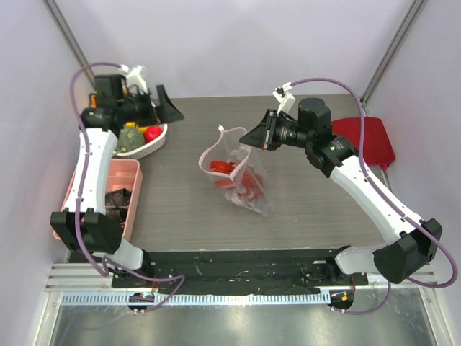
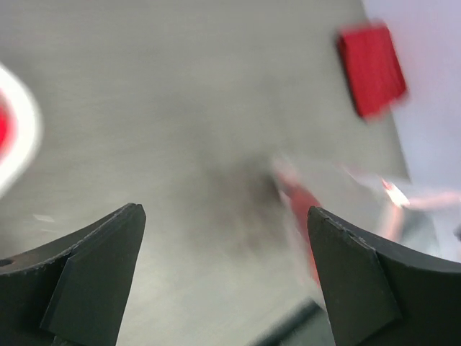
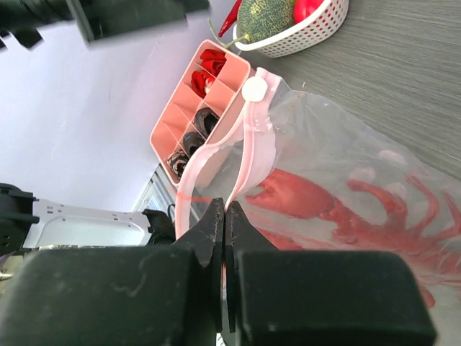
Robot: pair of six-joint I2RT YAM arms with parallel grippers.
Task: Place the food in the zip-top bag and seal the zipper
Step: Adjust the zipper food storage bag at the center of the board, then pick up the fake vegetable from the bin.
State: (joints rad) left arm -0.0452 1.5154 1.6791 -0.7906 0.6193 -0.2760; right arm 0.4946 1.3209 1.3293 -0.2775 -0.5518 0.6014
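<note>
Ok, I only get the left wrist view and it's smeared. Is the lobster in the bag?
Observer: Yes, the red lobster lies inside the zip-top bag.
Operator: What holds the bag?
Observer: The right end effector, shut on the pink zipper strip at its mouth.
Operator: Is it sealed?
Observer: No, the two sides of the strip stand apart, so the mouth gapes open.

The tabletop (image 1: 187, 213) is matt grey with a fine wood grain. The zip-top bag (image 1: 241, 184) is thin clear plastic, glossy and crinkled; its zipper (image 3: 253, 144) is a smooth pale pink strip. The lobster (image 3: 306, 198) is shiny red plastic. The right claw (image 3: 225, 215) is matt black. At the far left corner, the basket (image 1: 153, 148) is perforated white plastic.
</note>
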